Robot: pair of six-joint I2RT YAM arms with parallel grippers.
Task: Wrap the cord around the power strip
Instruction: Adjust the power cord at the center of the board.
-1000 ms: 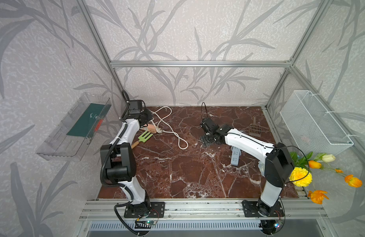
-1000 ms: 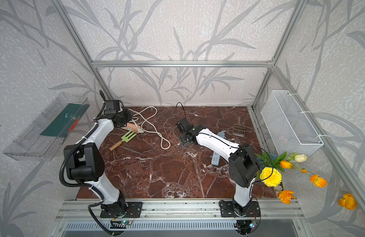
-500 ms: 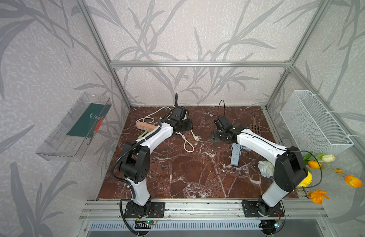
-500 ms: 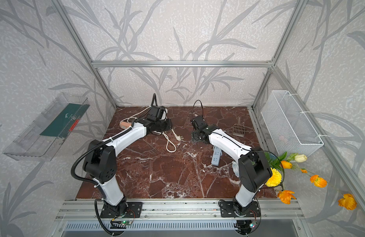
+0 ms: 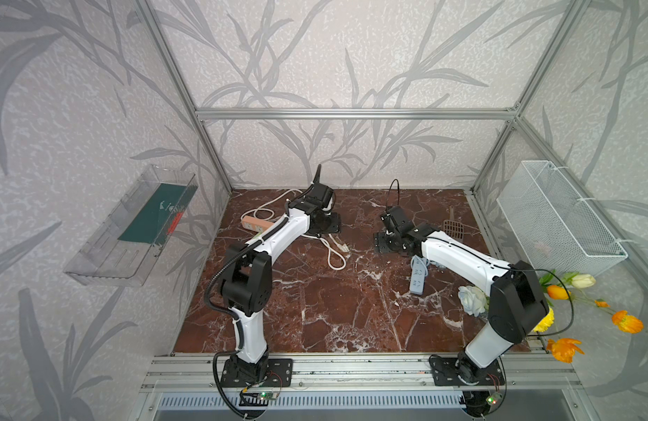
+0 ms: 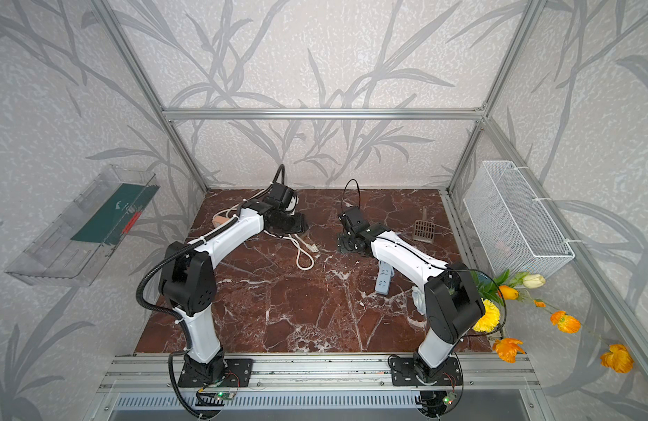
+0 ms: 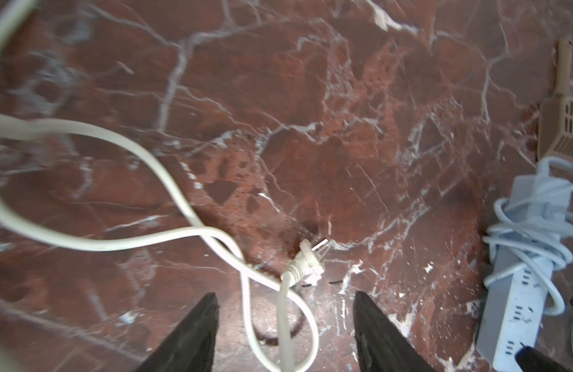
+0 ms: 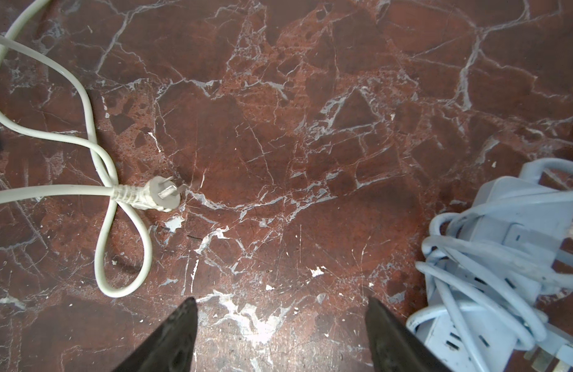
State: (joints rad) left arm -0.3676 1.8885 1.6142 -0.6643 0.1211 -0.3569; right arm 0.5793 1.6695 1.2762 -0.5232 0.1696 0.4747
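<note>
Swung in from the far-left corner over the last second, the left gripper [image 7: 283,296] has gone from clamped to parted. Its tapered matte-black fingers [image 7: 195,328] now stand moderately apart over a loop of the cord [image 7: 117,244], gripping nothing. The cord is smooth, round and off-white. It curls loose over the glossy red-brown marble floor [image 5: 315,310], which has white veins, and ends in a ribbed plug [image 7: 306,262] with flat metal prongs, lying near the middle. None of it is wound on.

The power strip [image 5: 251,223], a slim bar with a peach face, lies at the far left. The left arm [image 5: 279,237] hides part of it in both top views, along with the stretch of cord joining it. In the left wrist view that stretch is smeared.

The right gripper [image 8: 280,301] hovers wide and empty, right of the plug. A pale blue-grey strip [image 8: 491,257], bundled in its own cord, is cut off by the frame edge, as is a tan slotted scoop [image 7: 562,122].
</note>
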